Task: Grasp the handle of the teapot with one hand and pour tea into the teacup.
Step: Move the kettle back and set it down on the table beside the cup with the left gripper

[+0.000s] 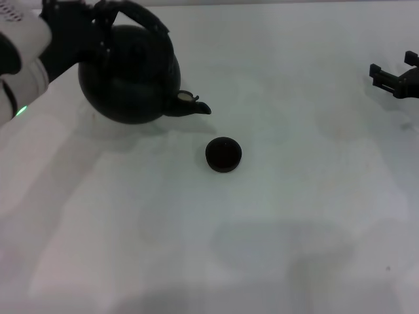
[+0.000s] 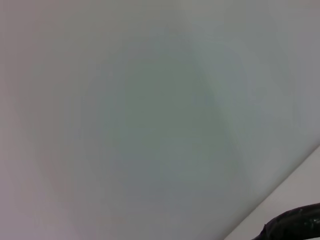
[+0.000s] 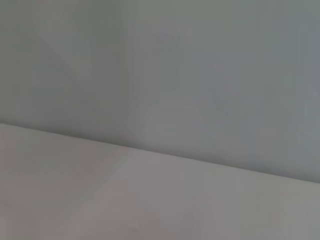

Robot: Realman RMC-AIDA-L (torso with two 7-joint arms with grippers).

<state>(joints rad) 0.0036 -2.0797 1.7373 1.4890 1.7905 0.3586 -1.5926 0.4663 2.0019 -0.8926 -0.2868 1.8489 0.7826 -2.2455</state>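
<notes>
The matte-black teapot hangs at the far left of the white table, tilted with its spout dipping toward the right. My left gripper is shut on the arched handle at the pot's top. The tiny black teacup stands on the table below and to the right of the spout tip, a short gap away. A dark rough edge shows in a corner of the left wrist view. My right gripper rests open at the far right edge, away from both.
The pot casts a soft shadow on the table under it. The right wrist view holds only bare pale surface and a wall line.
</notes>
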